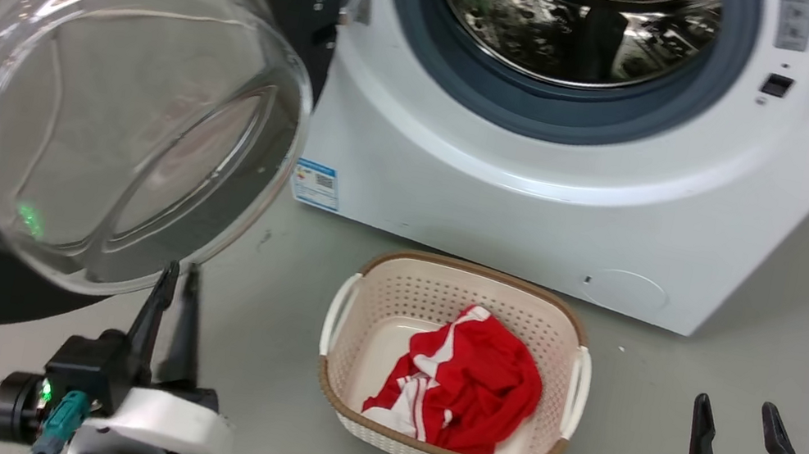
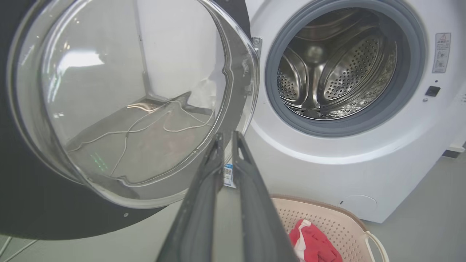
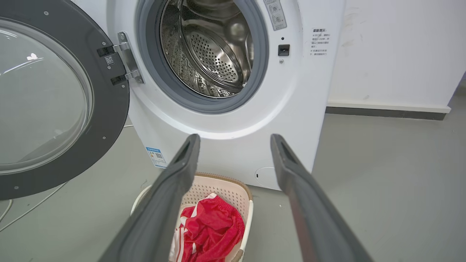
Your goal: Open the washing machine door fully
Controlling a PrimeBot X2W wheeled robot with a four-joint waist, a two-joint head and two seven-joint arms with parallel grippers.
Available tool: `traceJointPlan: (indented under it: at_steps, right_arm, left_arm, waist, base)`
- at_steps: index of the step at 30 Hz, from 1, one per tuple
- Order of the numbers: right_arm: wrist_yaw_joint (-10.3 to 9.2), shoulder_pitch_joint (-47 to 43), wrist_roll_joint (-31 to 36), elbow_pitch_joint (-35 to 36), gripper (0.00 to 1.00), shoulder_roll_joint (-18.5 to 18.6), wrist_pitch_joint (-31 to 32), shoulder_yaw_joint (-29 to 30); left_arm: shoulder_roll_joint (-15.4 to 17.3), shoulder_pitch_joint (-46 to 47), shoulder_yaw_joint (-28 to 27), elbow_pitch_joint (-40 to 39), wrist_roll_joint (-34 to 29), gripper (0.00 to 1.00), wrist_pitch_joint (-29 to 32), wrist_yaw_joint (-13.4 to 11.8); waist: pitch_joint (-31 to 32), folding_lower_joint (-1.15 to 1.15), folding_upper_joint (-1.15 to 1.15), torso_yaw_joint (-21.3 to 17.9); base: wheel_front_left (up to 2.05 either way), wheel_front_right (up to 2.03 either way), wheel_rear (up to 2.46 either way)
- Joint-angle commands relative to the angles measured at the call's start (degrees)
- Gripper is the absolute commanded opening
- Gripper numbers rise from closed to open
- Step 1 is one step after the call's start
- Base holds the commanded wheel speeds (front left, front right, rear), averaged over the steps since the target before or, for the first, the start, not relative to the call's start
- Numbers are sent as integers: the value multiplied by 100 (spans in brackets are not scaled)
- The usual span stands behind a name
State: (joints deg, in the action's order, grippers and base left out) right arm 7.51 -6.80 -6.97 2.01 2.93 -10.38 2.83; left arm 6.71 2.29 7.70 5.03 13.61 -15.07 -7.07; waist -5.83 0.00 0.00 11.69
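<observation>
Head view: a white washing machine with its drum mouth bare. The washing machine door hangs wide open on the robot's left. The left pincer, nearly closed and empty, sits just below the door's glass bowl. The right pincer is spread and empty. Opening looks nearly finished; a gentle outward push would probably complete it.

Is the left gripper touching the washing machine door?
Cannot tell: in the head view the left gripper overlaps the washing machine door at its glass rim, depth unclear.
</observation>
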Motion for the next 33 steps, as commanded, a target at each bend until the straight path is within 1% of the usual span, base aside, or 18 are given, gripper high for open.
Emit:
traceJointPlan:
  at_steps: [1,9,14,17,26,33]
  right_arm:
    - [-4,90,39,17,100,-10,-31,-6]
    - [-4,136,123,30,100,-9,-67,-25]
    - [-4,105,142,58,100,-10,-62,-49]
    - [-4,48,182,99,100,-10,-48,-80]
    - [-4,-177,200,204,100,-10,39,-177]
    - [-4,-263,186,260,100,-10,87,-188]
  left_arm:
    - [-20,137,23,-3,-65,100,-14,27]
    - [-136,357,81,43,-300,100,-14,84]
    - [-211,293,140,101,-396,100,-14,133]
    - [-239,199,154,151,-463,100,-14,117]
    - [-275,-80,48,285,-536,100,-14,120]
    - [-292,-182,13,358,-577,100,-14,153]
  waist:
    - [-1,0,0,-232]
    - [43,0,0,-718]
    - [139,0,0,-989]
    - [225,0,0,-1106]
    - [521,0,0,-1229]
    - [596,0,0,-1259]
  base:
    - [0,0,0]
    - [0,0,0]
    - [0,0,0]
    - [0,0,0]
    - [0,0,0]
    - [0,0,0]
